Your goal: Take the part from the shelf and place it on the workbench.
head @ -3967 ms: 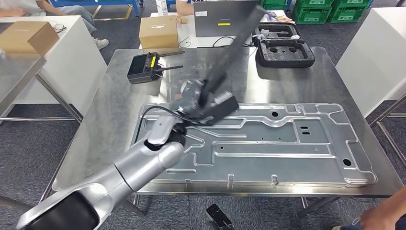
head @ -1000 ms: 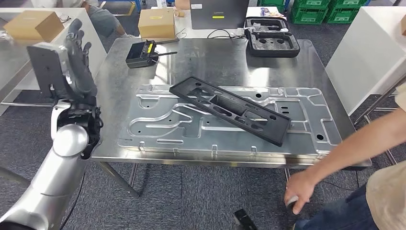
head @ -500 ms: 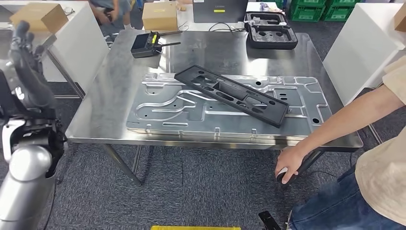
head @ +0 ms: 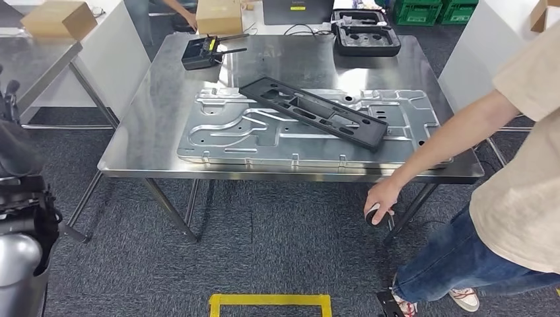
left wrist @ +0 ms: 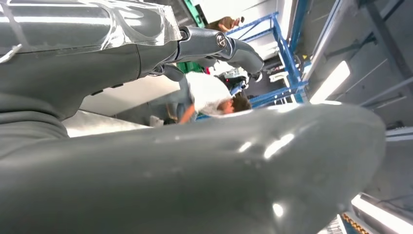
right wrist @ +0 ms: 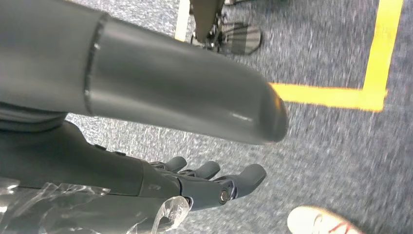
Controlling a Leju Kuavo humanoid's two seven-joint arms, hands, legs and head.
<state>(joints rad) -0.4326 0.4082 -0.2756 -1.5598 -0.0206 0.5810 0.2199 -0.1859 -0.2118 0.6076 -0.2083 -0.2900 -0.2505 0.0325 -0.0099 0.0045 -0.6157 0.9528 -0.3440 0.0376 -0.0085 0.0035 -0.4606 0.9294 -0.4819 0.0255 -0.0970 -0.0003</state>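
The black part (head: 315,113) lies flat and slanted across the big metal plate (head: 218,139) on the steel surface (head: 152,99), so it looks placed already. It reads as a long, thin, stiff plastic frame full of cutouts, probably light but awkward lengthwise; gripping one long edge near the middle, or hooking a cutout, seems the safest hold. Behind the part sit a black controller (head: 200,53) and a foam case (head: 365,32). A person's arm (head: 422,155) reaches below the surface's edge. Left hand (head: 14,135) is raised well off to the side, holding nothing, fingers loose. Right hand (right wrist: 209,183) hangs over the carpet, fingers spread, nothing in it.
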